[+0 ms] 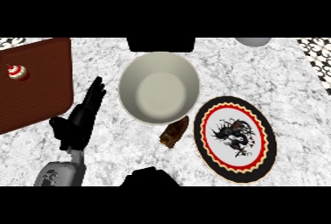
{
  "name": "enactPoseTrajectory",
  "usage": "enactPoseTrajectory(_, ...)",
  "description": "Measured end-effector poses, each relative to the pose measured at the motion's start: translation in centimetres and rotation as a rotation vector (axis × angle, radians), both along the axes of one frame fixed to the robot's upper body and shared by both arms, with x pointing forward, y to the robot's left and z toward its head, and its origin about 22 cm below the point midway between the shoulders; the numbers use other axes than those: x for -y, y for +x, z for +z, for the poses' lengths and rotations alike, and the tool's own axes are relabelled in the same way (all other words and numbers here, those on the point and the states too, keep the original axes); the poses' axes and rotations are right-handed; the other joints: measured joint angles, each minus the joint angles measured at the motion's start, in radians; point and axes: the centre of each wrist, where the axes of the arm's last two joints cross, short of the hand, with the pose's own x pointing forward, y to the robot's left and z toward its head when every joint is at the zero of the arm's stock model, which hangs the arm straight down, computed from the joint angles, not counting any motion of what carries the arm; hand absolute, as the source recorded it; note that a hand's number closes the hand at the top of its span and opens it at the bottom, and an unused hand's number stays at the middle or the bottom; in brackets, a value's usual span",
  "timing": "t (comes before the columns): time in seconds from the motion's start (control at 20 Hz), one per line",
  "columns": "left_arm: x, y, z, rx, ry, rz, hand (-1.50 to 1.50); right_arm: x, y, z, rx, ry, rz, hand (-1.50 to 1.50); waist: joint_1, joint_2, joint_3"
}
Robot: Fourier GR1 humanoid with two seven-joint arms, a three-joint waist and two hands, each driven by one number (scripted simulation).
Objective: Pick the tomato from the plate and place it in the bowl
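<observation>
Left hand [79, 120] sits just L of the bowl [187, 74], btwn it and a brown board [39, 83] further L. Hand's spread flat: fingers [96, 94] straight, pointing away from me, thumb out to the L, holding nothing. Can't tell if it touches the counter [116, 144]. Grey forearm [59, 175] comes in below-L of the bowl.

Bowl's cream, upright, inside shows only its own plain wall. Plate [216, 146] lies just below-R of the bowl, rims near but apart. It has a black edge, a red/yellow zigzag ring and a black dragon print in the middle.

Tomato: can't spot it, so can't say where it is. Brown lump [174, 133], longish & rough, lies on the counter btwn bowl & plate, top end at the bowl's near rim. Can't tell what it is.

Cupcake [18, 72] w/ red top stands on the board, well L of the bowl. Grey round thing [253, 41] is cut off at the far edge, up-R of the bowl.
</observation>
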Motion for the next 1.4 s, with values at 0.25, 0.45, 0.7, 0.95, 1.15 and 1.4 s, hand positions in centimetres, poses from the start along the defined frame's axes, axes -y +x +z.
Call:
enactPoseTrajectory(0.25, 0.3, -0.2, -0.4, -0.001, -0.007, 0.008, 0.00, -0.6, -0.4, 2.4, 0.110, -0.079, -0.106, 1.50, 0.000, 0.001, -0.001)
enactPoseTrajectory(0.45, 1.4, 0.0, -0.2, 0.003, -0.007, -0.005, 0.00, -1.1, -1.0, 7.3, 0.080, 0.001, -0.149, 1.50, 0.007, 0.003, -0.001)
enactPoseTrajectory(0.7, 0.9, 0.1, -0.3, 0.009, -0.002, -0.012, 0.00, -2.2, 0.4, 12.4, 0.068, 0.034, -0.227, 1.50, 0.017, 0.006, -0.001)
enactPoseTrajectory(0.95, 1.3, 0.5, 0.2, 0.015, -0.004, -0.016, 0.00, -4.4, 3.5, 16.6, 0.066, 0.011, -0.288, 1.50, 0.022, 0.009, 0.000)
enactPoseTrajectory(1.15, 0.8, 0.7, 0.1, 0.016, -0.001, -0.015, 0.00, -6.0, 6.8, 17.7, 0.091, -0.072, -0.382, 1.50, 0.017, 0.013, 0.000)
enactPoseTrajectory(1.4, 0.3, 0.9, 0.1, 0.017, -0.005, -0.009, 0.00, -6.7, 11.0, 17.2, 0.150, -0.198, -0.465, 1.50, 0.014, 0.015, 0.001)
